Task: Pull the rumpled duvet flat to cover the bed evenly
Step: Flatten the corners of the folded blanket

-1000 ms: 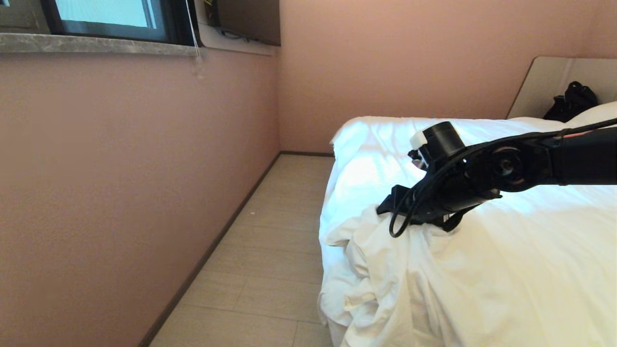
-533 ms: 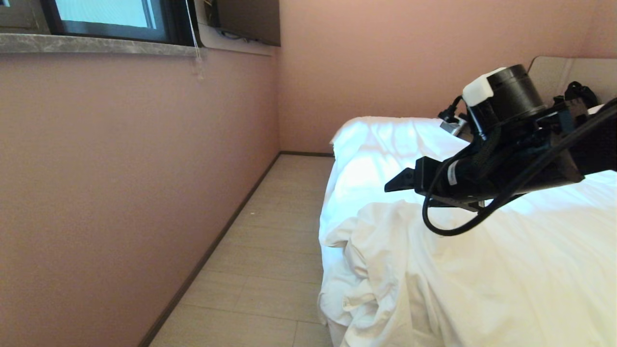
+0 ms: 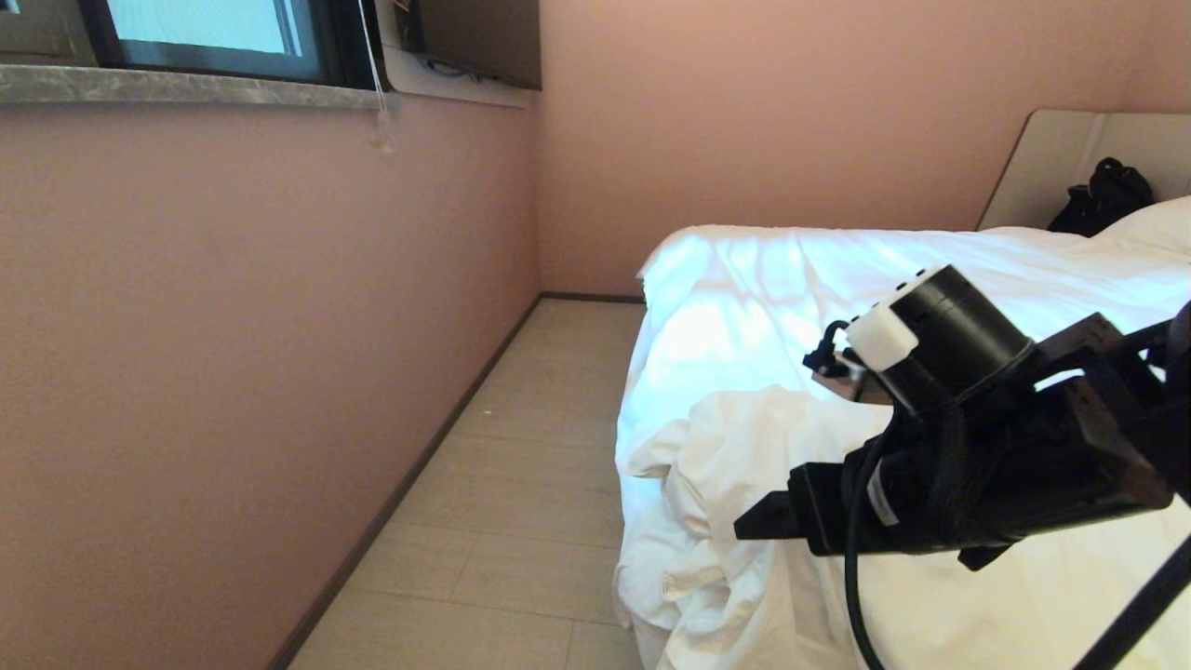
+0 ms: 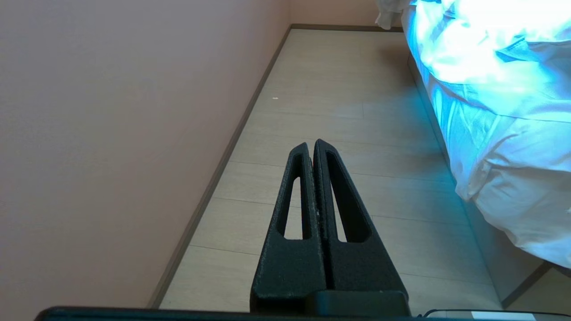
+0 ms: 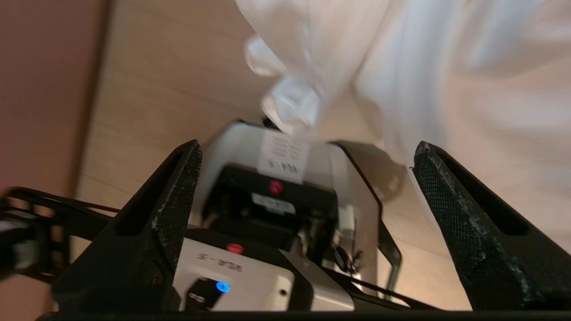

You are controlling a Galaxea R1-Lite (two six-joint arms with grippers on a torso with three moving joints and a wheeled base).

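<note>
The white duvet (image 3: 744,447) lies bunched and creased at the near left corner of the bed (image 3: 726,307), its folds hanging over the edge towards the floor. Farther back the bedding lies smoother. My right gripper (image 3: 758,519) hovers over that rumpled corner, close to the camera. Its jaws stand wide open with nothing between them, as the right wrist view shows (image 5: 308,143), with duvet folds (image 5: 401,67) beyond. My left gripper (image 4: 311,143) is shut and empty, parked low above the floor beside the bed, with the hanging duvet (image 4: 513,187) off to one side.
A pink wall (image 3: 233,372) and a strip of pale floor (image 3: 521,484) run along the bed's left side. A black bag (image 3: 1103,195) and a pillow (image 3: 1149,228) lie by the beige headboard (image 3: 1051,158). My own base (image 5: 276,214) shows under the right gripper.
The right gripper has come off the duvet's corner, risen, then swung back and down towards the camera with its jaws opening wider. The duvet corner stays on the bed's edge.
</note>
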